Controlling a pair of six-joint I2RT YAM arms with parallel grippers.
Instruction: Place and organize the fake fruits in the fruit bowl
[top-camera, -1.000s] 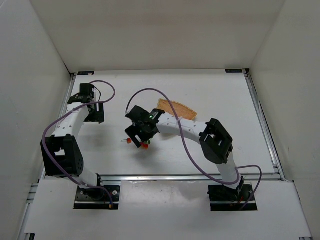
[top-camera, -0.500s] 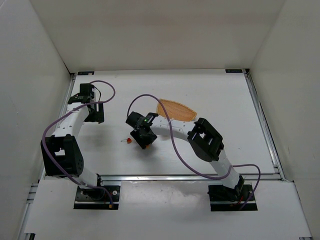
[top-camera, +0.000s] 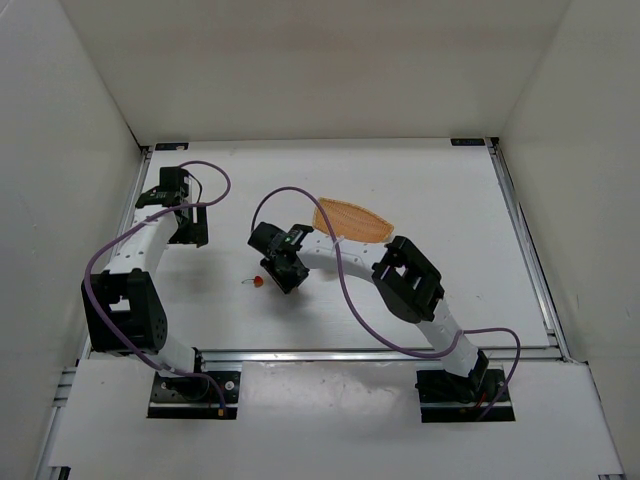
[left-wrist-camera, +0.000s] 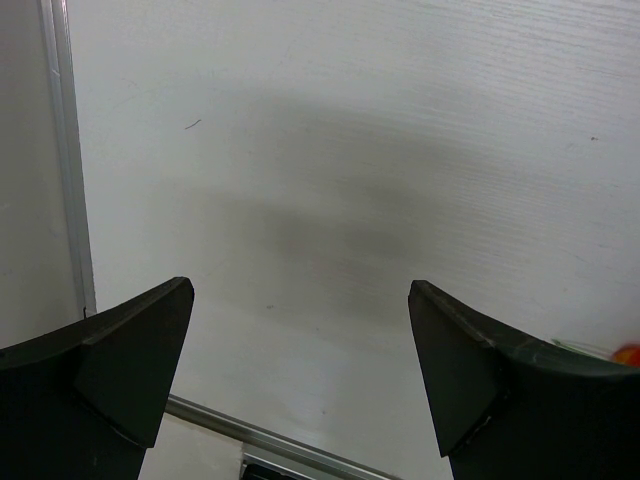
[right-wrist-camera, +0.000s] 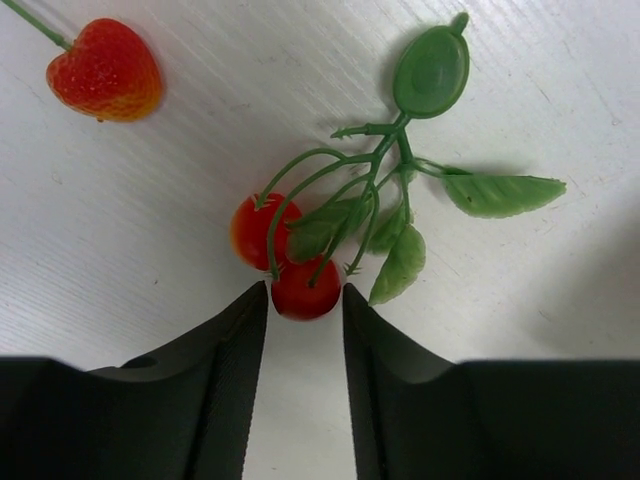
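Right gripper (right-wrist-camera: 305, 300): narrowed onto lowest ball of red-berried green-leaved plastic cluster (right-wrist-camera: 340, 220), on the table.
Left gripper (left-wrist-camera: 300, 360): wide, empty.
Heart-shaped red fruit (right-wrist-camera: 105, 70): loose nearby.
Tan woven bowl (top-camera: 350, 220): apart, fruitless.
Risk: tip-only pinch; round ball may squirt free.
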